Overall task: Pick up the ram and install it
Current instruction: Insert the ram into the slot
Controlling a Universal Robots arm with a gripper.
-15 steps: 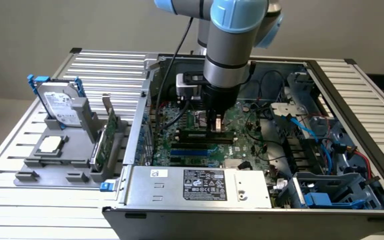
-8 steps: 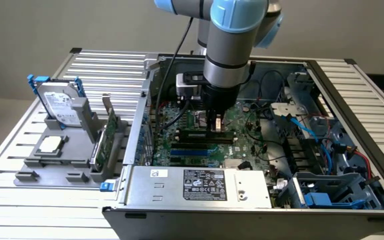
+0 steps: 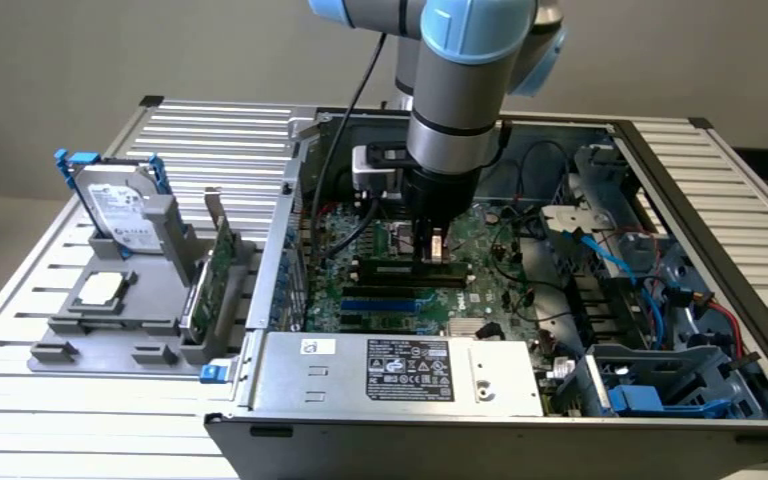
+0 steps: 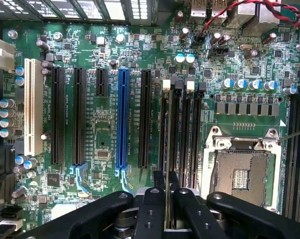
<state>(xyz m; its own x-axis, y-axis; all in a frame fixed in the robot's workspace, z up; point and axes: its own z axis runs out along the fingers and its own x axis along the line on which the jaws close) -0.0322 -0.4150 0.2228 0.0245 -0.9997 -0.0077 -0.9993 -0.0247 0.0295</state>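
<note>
Misalignment is the risk: the hand (image 4: 166, 194) is clenched on the ram (image 4: 166, 179), edge-on in its grip, with black memory slots (image 4: 176, 124) beneath it; a tilted stick could jam or slip.

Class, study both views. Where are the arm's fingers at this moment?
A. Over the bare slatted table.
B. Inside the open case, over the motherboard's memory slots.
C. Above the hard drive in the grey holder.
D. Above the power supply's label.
B: the fingers, shut on the thin ram, hang over the black memory slots beside the CPU socket.
</note>
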